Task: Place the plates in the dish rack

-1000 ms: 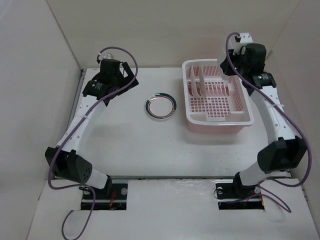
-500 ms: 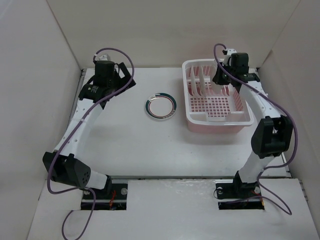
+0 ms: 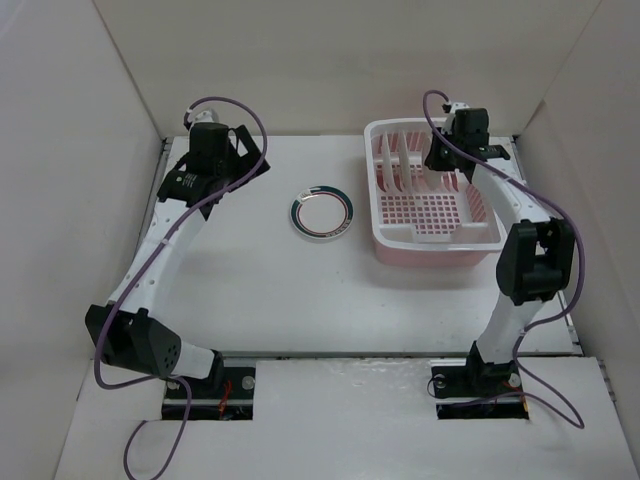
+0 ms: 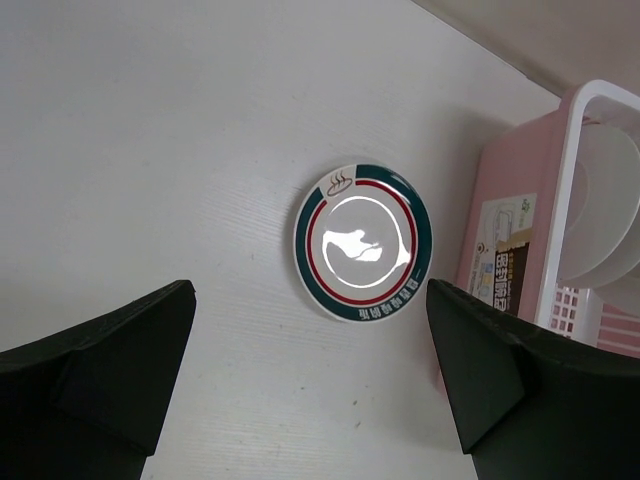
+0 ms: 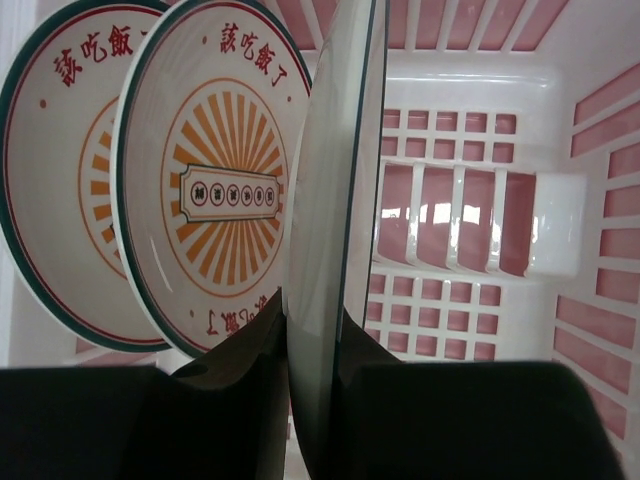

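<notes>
A green-rimmed plate (image 3: 322, 213) with a red inner ring lies flat on the table; it also shows in the left wrist view (image 4: 363, 241). My left gripper (image 3: 222, 160) is open and empty, hanging above the table to the plate's left (image 4: 310, 400). The pink dish rack (image 3: 470, 240) stands at the back right. Two orange sunburst plates (image 5: 215, 180) (image 5: 55, 180) stand upright in it. My right gripper (image 5: 312, 320) is shut on a third plate (image 5: 335, 170), held edge-on and upright over the rack's gridded bottom, next to the sunburst plates. In the top view the right gripper (image 3: 447, 158) is over the rack's far part.
White walls enclose the table on the left, back and right. The rack's side with a label (image 4: 505, 255) shows beside the flat plate. The arm bases sit at the near edge (image 3: 210, 385).
My right gripper has moved left and down into the rack with its plate. The left arm has barely moved. The flat plate has not moved.
</notes>
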